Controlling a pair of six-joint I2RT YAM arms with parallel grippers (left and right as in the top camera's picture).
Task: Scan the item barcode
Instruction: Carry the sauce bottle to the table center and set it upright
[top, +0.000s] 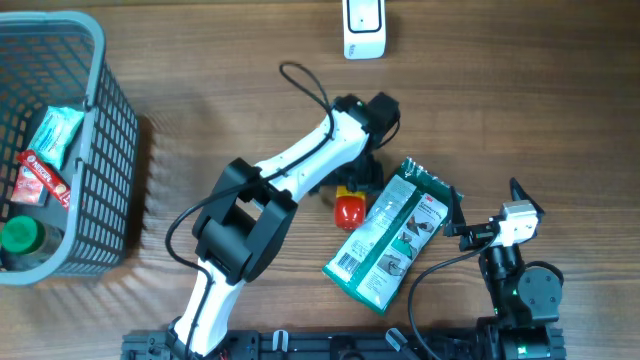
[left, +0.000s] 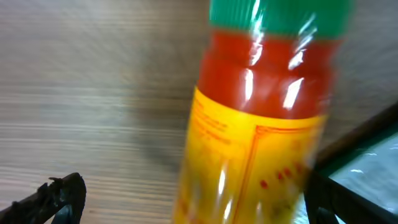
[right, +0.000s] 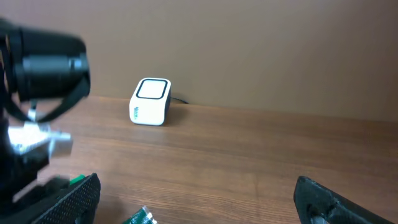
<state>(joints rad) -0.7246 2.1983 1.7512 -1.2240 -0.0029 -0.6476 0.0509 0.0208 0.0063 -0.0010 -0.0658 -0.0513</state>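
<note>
A small sauce bottle (top: 348, 209) with a green cap, red body and yellow label lies on the table beside a green packet (top: 390, 236) whose white barcode patch faces up at its near end. My left gripper (top: 352, 192) stands open over the bottle (left: 261, 124). In the left wrist view the bottle sits near the right finger (left: 323, 202), with a wide gap to the left finger (left: 59, 199). My right gripper (top: 452, 222) is open at the packet's right edge, with only a packet corner (right: 140, 218) below it. The white scanner (top: 363, 28) stands at the far edge, also the scanner (right: 150, 101).
A grey wire basket (top: 95, 150) at the left holds several packets and a green-capped bottle. A black cable (top: 305, 85) loops along the left arm. The left arm's wrist (right: 43, 68) fills the left side of the right wrist view.
</note>
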